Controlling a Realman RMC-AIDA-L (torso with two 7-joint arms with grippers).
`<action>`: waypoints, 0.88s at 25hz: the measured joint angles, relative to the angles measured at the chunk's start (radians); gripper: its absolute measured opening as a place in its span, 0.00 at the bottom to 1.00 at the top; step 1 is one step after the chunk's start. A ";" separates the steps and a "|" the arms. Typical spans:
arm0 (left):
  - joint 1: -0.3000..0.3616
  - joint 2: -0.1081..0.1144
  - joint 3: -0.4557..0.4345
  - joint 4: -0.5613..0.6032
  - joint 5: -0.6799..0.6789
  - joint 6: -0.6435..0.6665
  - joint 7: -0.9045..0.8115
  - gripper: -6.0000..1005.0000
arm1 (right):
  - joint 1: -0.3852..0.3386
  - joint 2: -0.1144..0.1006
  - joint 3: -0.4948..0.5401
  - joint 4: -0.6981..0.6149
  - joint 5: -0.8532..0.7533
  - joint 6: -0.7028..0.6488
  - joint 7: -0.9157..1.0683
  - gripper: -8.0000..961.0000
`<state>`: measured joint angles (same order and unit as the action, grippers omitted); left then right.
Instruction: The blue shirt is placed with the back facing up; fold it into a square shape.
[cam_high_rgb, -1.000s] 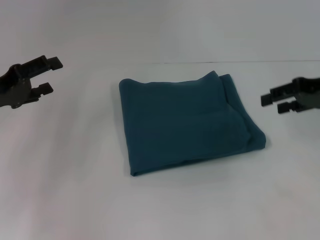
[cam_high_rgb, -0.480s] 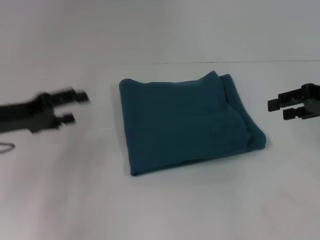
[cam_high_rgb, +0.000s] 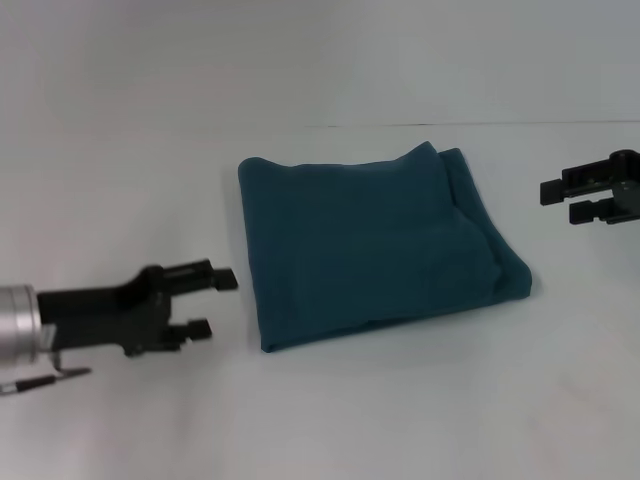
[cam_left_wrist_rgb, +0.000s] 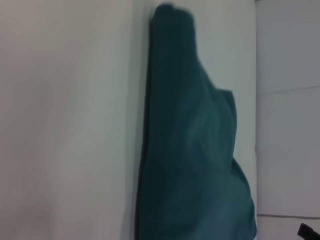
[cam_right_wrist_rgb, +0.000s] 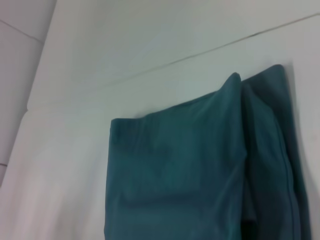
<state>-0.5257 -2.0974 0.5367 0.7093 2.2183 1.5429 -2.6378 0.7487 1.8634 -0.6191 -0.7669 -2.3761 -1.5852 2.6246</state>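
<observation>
The blue shirt (cam_high_rgb: 375, 240) lies folded into a rough square in the middle of the white table, plain side up, no lettering showing. It also shows in the left wrist view (cam_left_wrist_rgb: 192, 165) and the right wrist view (cam_right_wrist_rgb: 200, 165). My left gripper (cam_high_rgb: 215, 302) is open and empty, low over the table just left of the shirt's front left corner. My right gripper (cam_high_rgb: 562, 200) is open and empty, apart from the shirt at its left, near the table's far right.
The white table (cam_high_rgb: 330, 420) runs to a far edge (cam_high_rgb: 480, 124) with a pale wall behind it. The shirt's right side has a thicker doubled edge (cam_high_rgb: 480, 225).
My left gripper has swung down and toward the shirt, from the far left to near its front left corner. My right gripper has drifted slightly to the right. The shirt has not moved.
</observation>
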 joint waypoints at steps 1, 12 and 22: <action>0.002 -0.003 -0.002 -0.022 -0.001 -0.005 0.000 0.90 | 0.000 -0.001 0.002 0.000 0.002 0.000 0.000 0.71; -0.002 -0.045 -0.008 -0.125 -0.012 -0.107 -0.009 0.89 | -0.006 -0.010 0.009 0.000 0.046 -0.001 -0.002 0.71; -0.009 -0.061 -0.002 -0.170 -0.023 -0.188 -0.006 0.87 | -0.014 -0.010 0.011 0.008 0.046 0.001 -0.002 0.71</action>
<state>-0.5345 -2.1584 0.5345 0.5389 2.1949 1.3551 -2.6441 0.7346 1.8531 -0.6083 -0.7590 -2.3300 -1.5839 2.6231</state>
